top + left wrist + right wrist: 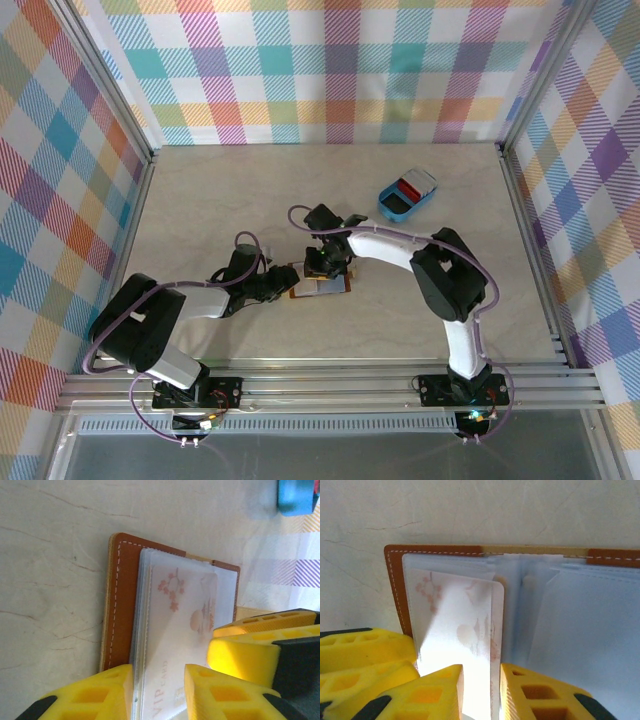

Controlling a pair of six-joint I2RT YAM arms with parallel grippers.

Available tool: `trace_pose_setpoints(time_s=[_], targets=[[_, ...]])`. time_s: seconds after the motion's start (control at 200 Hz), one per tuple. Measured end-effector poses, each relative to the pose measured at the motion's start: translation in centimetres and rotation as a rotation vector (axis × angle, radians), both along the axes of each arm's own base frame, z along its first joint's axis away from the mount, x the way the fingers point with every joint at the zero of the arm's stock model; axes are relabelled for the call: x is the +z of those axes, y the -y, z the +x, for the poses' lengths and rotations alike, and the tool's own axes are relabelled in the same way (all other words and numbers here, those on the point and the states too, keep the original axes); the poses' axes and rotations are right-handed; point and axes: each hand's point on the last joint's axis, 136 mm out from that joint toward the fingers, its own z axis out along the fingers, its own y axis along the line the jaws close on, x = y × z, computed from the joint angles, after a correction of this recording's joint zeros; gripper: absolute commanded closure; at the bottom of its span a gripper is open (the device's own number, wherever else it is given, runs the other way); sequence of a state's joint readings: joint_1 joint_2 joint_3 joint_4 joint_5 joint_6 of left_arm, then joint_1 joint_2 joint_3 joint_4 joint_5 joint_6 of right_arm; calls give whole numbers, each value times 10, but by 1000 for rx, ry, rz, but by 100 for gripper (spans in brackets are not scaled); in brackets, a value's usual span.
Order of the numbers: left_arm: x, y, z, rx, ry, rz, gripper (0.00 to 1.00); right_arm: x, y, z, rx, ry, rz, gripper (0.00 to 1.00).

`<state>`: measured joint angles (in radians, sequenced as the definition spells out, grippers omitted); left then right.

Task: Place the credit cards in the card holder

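The top camera looked steeply down from behind the arms; both wrist cameras closely faced the same card holder (pixel 120 595).

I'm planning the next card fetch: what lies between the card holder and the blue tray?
In the top view, the right arm's white forearm crosses between card holder and blue tray; the tabletop there is otherwise bare.

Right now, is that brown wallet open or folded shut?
Open. The wallet lies spread flat, its pale inner sleeves facing up, with a white card resting among them.
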<state>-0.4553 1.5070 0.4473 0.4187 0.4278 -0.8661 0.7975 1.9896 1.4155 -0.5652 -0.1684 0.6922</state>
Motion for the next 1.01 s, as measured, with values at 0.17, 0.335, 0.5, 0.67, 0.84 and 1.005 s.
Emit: trace_pose_setpoints(time_s=[0.17,0.335,0.5,0.67,0.84,1.005], targets=[[9,1,2,-3,27,-9,63,19,11,1,-17,33,11,61],[19,-3,0,3,58,-2,61,37,27,6,-32,85,-7,57],[31,-8,-2,17,86,1,61,35,40,10,-26,114,-67,56],[29,-10,-3,22,80,13,59,28,48,17,-12,125,-142,52],[24,-11,-6,6,75,36,52,19,49,21,-3,119,-185,49],[15,-13,-9,-8,56,62,52,9,44,26,-4,104,-198,48]])
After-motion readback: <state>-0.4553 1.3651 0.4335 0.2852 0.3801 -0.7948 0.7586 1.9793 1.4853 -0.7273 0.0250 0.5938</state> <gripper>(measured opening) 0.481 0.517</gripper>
